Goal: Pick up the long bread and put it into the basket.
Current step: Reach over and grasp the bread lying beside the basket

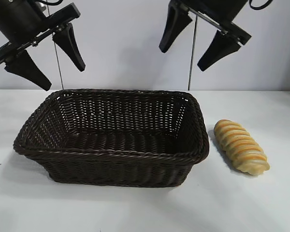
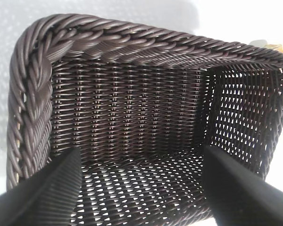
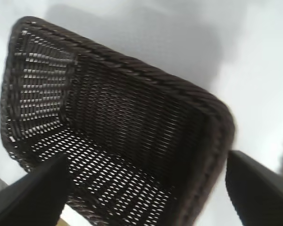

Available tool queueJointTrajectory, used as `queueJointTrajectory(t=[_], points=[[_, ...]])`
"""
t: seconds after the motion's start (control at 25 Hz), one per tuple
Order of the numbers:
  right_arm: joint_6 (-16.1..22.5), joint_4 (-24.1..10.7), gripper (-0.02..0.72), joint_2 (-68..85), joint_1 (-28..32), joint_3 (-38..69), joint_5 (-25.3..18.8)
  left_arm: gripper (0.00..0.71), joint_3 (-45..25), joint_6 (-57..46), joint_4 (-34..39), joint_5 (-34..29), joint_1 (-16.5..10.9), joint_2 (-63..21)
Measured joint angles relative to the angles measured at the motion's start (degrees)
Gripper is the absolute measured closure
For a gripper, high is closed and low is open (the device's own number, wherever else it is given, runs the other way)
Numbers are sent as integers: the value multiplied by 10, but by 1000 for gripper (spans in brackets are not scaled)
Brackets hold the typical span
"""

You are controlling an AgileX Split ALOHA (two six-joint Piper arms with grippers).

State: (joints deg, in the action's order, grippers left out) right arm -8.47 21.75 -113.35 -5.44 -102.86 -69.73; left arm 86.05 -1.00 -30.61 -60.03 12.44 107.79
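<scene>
The long bread, golden-yellow with orange-brown ridges, lies on the white table just right of the basket. The dark brown wicker basket sits mid-table with nothing inside. High above its left end hangs my left gripper, open and holding nothing. My right gripper hangs open and bare above the basket's right end, up and to the left of the bread. The left wrist view looks down into the basket between its own open gripper; a sliver of the long bread peeks past the far rim. The right wrist view shows the basket under the open right gripper.
The white table has free room in front of the basket and around the bread. A plain light wall stands behind. Two thin upright seams run up the wall behind the basket.
</scene>
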Motion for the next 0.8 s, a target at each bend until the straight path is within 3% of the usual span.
queueJointTrajectory(t=[0.12,0.36,0.8], points=[[14,-27,60,0,4,0,-2,192,0,-1,0,0,0,0],[73,-114,60,0,4,0,-6,192,0,-1,0,0,0,0],[85,-123,60,0,4,3,-8,192,0,-1,0,0,0,0]])
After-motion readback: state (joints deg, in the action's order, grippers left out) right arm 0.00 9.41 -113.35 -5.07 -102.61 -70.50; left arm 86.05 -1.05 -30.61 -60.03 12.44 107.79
